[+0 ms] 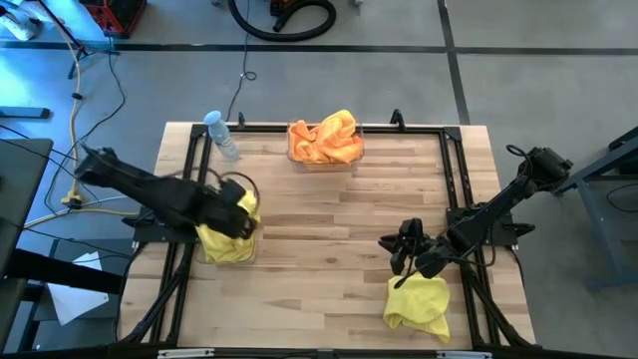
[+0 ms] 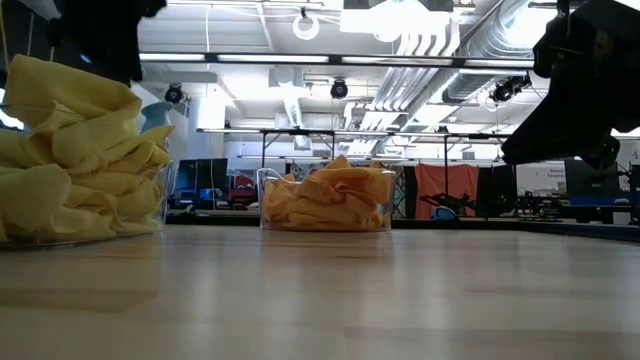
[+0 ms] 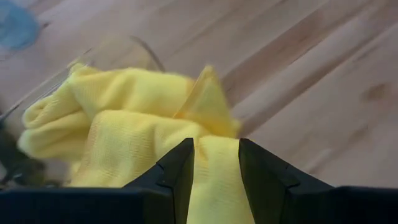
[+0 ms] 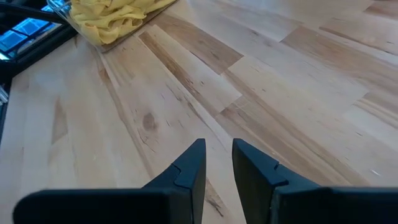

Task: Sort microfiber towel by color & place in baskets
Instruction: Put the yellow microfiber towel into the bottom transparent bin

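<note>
You cannot see most of the yellow-towel basket (image 1: 242,186) from above: the left gripper (image 1: 243,214) covers it. At tabletop height that basket is cut off by the frame edge. Beside it, the water bottle (image 3: 15,26) is only a blue blur. Whether the left jaws pinch the yellow towel (image 3: 124,118) is unclear.

We see a clear water bottle (image 1: 222,136) standing near the far left corner of the wooden table (image 1: 329,219), black frame rails (image 1: 419,127) along its edges, cables (image 1: 284,15) on the floor beyond.
</note>
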Robot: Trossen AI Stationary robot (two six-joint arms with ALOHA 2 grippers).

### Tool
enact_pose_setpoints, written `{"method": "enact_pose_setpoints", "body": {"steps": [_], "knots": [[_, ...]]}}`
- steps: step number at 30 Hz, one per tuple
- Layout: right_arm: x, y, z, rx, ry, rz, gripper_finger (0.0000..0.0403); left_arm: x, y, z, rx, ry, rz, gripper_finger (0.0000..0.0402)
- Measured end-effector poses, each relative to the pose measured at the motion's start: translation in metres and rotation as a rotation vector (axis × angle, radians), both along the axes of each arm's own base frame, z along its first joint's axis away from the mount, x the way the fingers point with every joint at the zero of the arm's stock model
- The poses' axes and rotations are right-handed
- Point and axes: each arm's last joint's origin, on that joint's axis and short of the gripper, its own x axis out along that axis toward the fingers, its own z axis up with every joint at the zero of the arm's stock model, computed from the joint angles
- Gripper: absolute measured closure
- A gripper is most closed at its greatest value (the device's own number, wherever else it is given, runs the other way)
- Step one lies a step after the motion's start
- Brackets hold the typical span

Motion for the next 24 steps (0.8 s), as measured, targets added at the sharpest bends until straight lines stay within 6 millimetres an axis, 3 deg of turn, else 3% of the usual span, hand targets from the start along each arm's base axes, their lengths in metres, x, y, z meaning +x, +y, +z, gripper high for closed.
{"method": "enact_pose_setpoints", "body": {"steps": [10,17,24], "knots": [[0.0,-0.001,0.0,-0.001,0.005,-0.007,0.033,0.034,-0.003,-0.059,0.067,0.405,0.042,0.0289],[0.0,-0.001,0.0,0.003,0.005,-0.007,0.033,0.025,0.001,-0.103,0.061,0.415,0.068,0.0289],[0.0,-0.001,-0.001,0.001,0.009,-0.005,0.033,0.013,0.004,-0.109,0.029,0.402,0.118,0.0289]]}}
